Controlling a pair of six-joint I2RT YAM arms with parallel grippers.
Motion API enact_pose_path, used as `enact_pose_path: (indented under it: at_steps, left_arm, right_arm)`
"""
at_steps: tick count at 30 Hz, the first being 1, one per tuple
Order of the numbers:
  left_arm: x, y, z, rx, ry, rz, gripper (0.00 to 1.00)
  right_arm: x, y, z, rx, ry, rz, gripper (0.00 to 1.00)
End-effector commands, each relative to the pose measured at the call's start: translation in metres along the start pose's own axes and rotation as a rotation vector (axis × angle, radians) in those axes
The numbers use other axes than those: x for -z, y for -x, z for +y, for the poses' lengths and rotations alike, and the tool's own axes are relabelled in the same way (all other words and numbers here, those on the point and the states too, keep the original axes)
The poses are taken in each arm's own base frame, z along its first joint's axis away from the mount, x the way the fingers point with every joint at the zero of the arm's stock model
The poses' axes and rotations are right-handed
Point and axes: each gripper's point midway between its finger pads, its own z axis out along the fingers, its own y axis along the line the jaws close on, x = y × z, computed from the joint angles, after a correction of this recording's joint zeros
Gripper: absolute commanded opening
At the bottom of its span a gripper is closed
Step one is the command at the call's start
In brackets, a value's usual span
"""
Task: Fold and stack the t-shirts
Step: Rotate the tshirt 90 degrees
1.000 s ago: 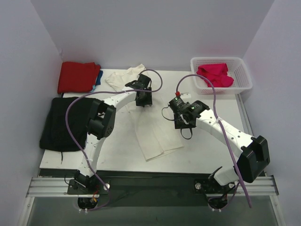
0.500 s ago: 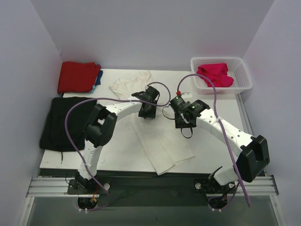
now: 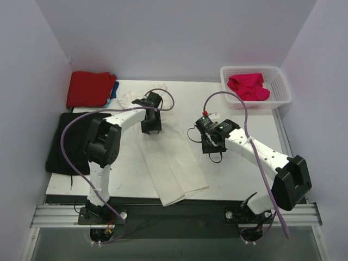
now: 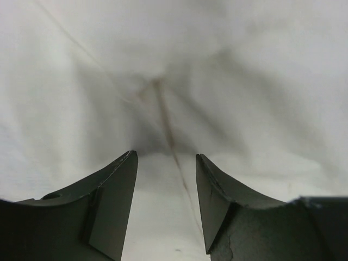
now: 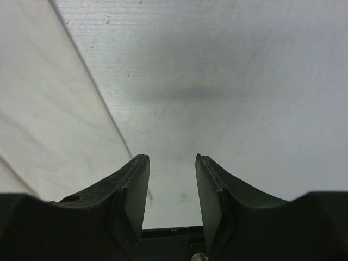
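pose: held left gripper [image 4: 166,154] low on cream shirt [image 3: 174,163] spread mid-table, prongs parted, nothing pinched. hung right gripper [image 5: 171,156], less widely parted, over bare table [image 3: 234,179] just off shirt's right edge.

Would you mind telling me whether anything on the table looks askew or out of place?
Yes: the cream-white t-shirt lies as a long strip slanting across the table, its near end reaching, perhaps overhanging, the front edge, its far end rumpled.

The blue shirt [image 3: 113,91] is mostly hidden beneath the red shirt [image 3: 89,88].
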Motion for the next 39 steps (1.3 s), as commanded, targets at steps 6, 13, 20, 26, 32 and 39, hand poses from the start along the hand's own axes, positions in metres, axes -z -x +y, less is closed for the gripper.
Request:
enact_pose_path:
  at_steps: [6, 13, 20, 26, 32, 39]
  left_arm:
    - [-0.008, 0.078, 0.016, 0.147, 0.030, -0.096, 0.58]
    - [-0.027, 0.101, 0.024, 0.193, 0.122, -0.148, 0.58]
    - [-0.070, 0.095, 0.012, 0.129, 0.140, -0.050, 0.57]
    - [-0.114, 0.069, -0.017, -0.005, 0.049, 0.087, 0.57]
    - [-0.122, 0.078, -0.064, -0.091, -0.224, 0.048, 0.58]
    - [-0.077, 0.115, -0.097, -0.181, -0.415, -0.104, 0.59]
  right_arm:
    - [-0.002, -0.018, 0.006, 0.022, -0.002, 0.032, 0.40]
    - [-0.006, -0.022, 0.012, 0.030, -0.001, 0.055, 0.40]
    - [-0.009, -0.023, 0.014, 0.044, -0.006, 0.065, 0.40]
    - [-0.012, -0.024, 0.018, 0.055, -0.002, 0.079, 0.40]
    - [-0.016, -0.023, 0.024, 0.068, 0.007, 0.104, 0.40]
    - [-0.028, -0.029, 0.036, 0.126, 0.015, 0.150, 0.40]
